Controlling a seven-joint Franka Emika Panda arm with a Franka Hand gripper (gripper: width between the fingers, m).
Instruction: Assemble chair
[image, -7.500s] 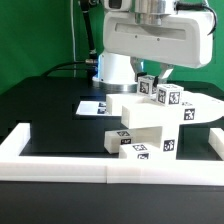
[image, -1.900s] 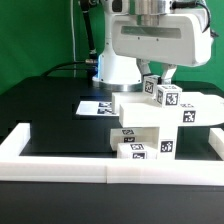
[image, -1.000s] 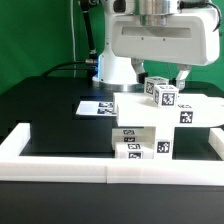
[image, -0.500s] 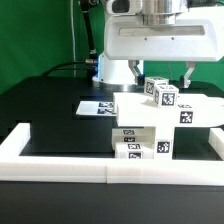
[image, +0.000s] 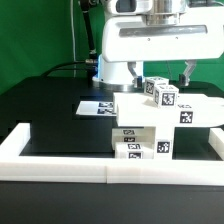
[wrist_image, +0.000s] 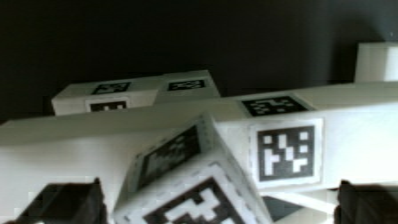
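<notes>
The chair (image: 150, 125) is a stack of chunky white tagged blocks near the front border wall, at the exterior view's right. A small tagged cube leg (image: 160, 92) sits tilted on its top slab. My gripper (image: 161, 74) hangs just above the cube, open and empty, with one finger on each side and clear of it. In the wrist view the cube (wrist_image: 214, 165) fills the middle, and the dark fingertips (wrist_image: 64, 200) stand apart from it at both sides. The top slab (wrist_image: 107, 125) runs behind the cube.
A low white border wall (image: 90, 166) runs along the front and up the exterior view's left side. The marker board (image: 95, 106) lies flat on the black table behind the chair. The robot base (image: 113, 68) stands at the back.
The gripper's fingers have spread apart and let go of the cube leg. The gripper has moved a little sideways. The cube stays on the chair's top slab.
</notes>
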